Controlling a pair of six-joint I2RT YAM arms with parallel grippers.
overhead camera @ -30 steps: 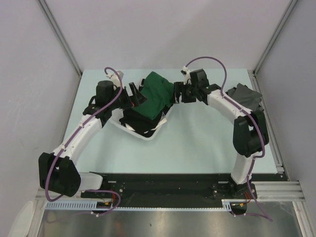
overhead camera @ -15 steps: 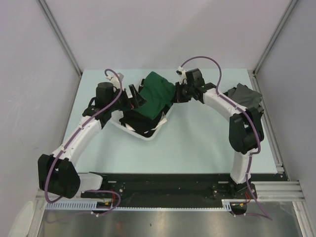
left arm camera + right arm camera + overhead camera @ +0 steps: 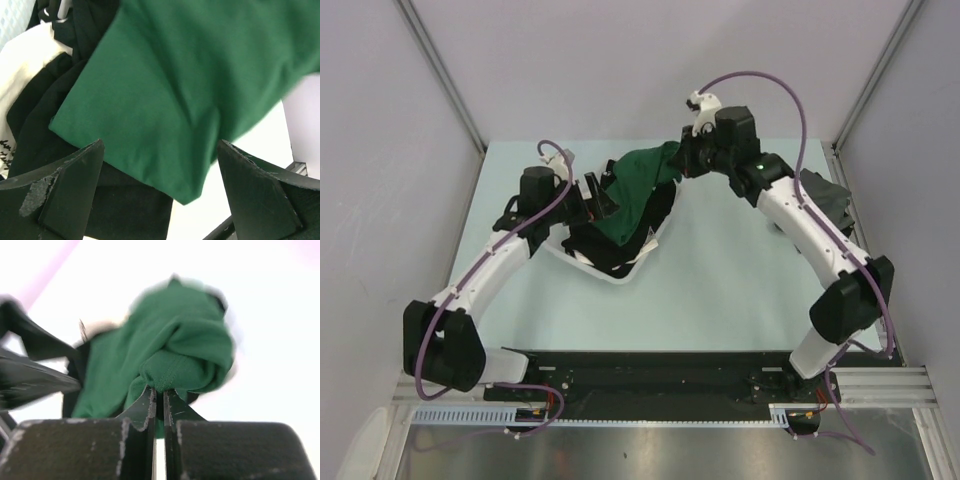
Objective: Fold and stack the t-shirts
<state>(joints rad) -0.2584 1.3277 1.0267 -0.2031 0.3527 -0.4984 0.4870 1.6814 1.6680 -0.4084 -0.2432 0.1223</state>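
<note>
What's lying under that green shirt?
Black t-shirts, heaped in a white basket. The green t-shirt covers part of the heap, so their number cannot be told.

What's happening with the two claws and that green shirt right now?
Right gripper shut on green shirt. Left gripper open, empty, beside it. Shirt draped over black shirts in basket. Nothing blocking.

Overhead, two wrist close-ups: green t-shirt [image 3: 632, 190]
</note>
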